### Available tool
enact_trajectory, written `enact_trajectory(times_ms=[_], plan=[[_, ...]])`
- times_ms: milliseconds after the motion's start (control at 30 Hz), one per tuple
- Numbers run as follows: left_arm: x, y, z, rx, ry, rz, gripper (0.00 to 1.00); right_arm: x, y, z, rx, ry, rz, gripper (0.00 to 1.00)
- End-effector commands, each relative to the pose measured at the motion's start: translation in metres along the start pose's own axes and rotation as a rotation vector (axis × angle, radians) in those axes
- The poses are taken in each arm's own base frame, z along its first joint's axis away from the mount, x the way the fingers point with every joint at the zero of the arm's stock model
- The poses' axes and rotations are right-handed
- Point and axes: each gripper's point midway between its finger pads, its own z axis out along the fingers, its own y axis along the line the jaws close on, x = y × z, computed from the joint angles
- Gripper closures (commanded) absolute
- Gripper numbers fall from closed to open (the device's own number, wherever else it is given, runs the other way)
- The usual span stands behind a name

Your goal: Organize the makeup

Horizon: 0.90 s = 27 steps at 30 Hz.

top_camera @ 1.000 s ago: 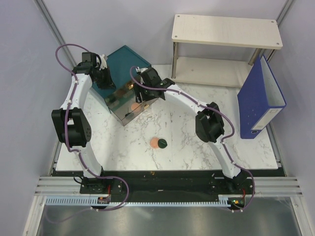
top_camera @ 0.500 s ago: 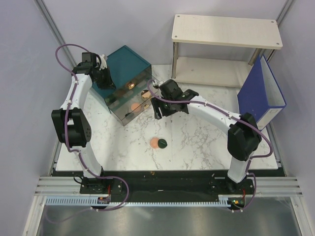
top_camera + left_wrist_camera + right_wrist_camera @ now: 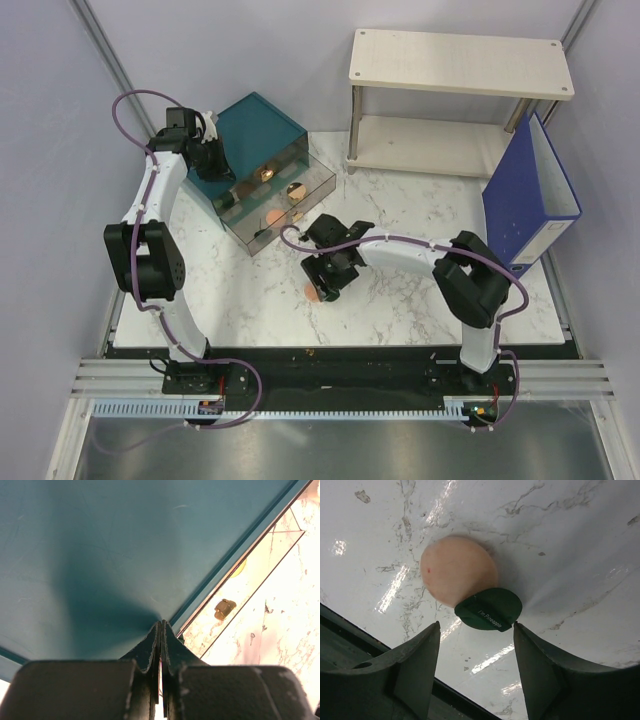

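Marble table [image 3: 400, 305] (grey walls [image 3: 60, 150] around); right gripper [image 3: 476, 626] spread over green compact [image 3: 490, 610], left gripper [image 3: 161, 626] clenched

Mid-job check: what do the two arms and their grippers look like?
The left arm and right arm have white tubular links, chunky black joint housings and looping purple cables. The left gripper has black fingers tapering to thin tips. The right gripper has dark grey, broad, curved fingers. No markings show.
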Motion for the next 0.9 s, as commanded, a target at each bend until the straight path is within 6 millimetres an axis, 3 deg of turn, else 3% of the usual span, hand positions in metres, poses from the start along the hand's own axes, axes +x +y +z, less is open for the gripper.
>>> enact_trajectory(times_ms=[0, 133, 267, 400, 433, 533, 733, 867], plan=[[0.119, 0.028, 0.011, -0.101, 0.442, -0.087, 0.97, -0.004, 0.005, 0.013, -0.019, 0.001, 0.009, 0.33], [0.119, 0.027, 0.011, -0.102, 0.441, -0.085, 0.97, 0.000, 0.003, 0.021, -0.005, 0.022, 0.001, 0.38], [0.118, 0.028, 0.010, -0.105, 0.437, -0.083, 0.97, -0.002, 0.003, 0.025, -0.006, 0.020, -0.003, 0.52], [0.120, 0.028, 0.010, -0.107, 0.440, -0.084, 0.97, -0.002, 0.005, 0.023, -0.015, 0.020, -0.003, 0.77], [0.120, 0.028, 0.010, -0.107, 0.442, -0.083, 0.97, -0.002, 0.004, 0.022, -0.012, 0.022, -0.003, 0.87], [0.121, 0.029, 0.010, -0.111, 0.443, -0.086, 0.97, -0.006, 0.004, 0.014, -0.002, 0.008, -0.006, 0.98], [0.121, 0.029, 0.010, -0.112, 0.442, -0.087, 0.97, -0.044, 0.012, -0.015, 0.006, -0.098, -0.043, 1.00], [0.119, 0.029, 0.008, -0.112, 0.435, -0.085, 0.97, -0.094, 0.028, -0.033, -0.044, -0.212, -0.050, 1.00]])
